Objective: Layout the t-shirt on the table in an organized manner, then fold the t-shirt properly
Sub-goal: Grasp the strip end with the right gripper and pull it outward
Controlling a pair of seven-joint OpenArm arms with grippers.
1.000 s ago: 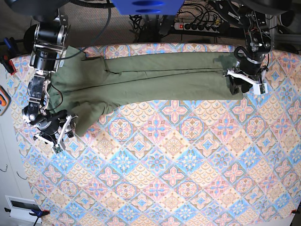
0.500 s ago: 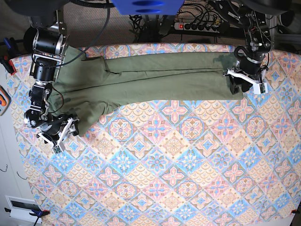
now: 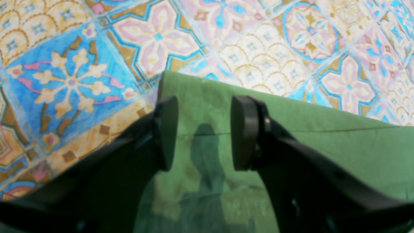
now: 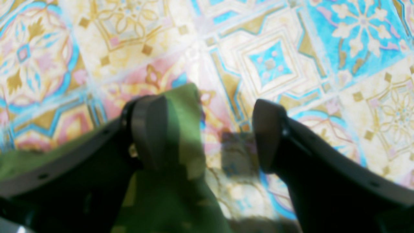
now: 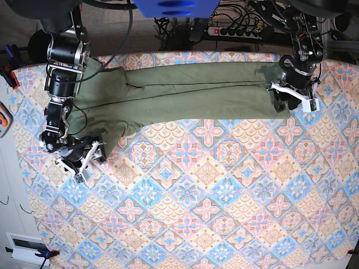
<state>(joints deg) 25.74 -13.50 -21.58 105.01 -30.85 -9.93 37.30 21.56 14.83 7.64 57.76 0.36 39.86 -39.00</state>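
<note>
The olive-green t-shirt [image 5: 196,92] lies stretched in a long band along the far side of the patterned table [image 5: 213,213]. Its left end droops toward the front. My left gripper [image 5: 293,103] hovers over the shirt's right end. In the left wrist view the left gripper [image 3: 204,132] is open, with flat cloth [image 3: 323,136] under and between the fingers. My right gripper [image 5: 90,162] sits at the shirt's lower left tip. In the right wrist view the right gripper [image 4: 210,136] stands wide open. A shirt tip [image 4: 184,106] rests against its left finger, with bare table between the pads.
A power strip with cables [image 5: 235,31] lies beyond the table's far edge. An orange object [image 5: 4,117] and a red clamp [image 5: 8,75] sit at the left edge. A white box [image 5: 22,246] is on the floor at front left.
My right gripper has opened wider and come down toward the shirt's left tip, shifting a little to the right. The left arm has not moved.
</note>
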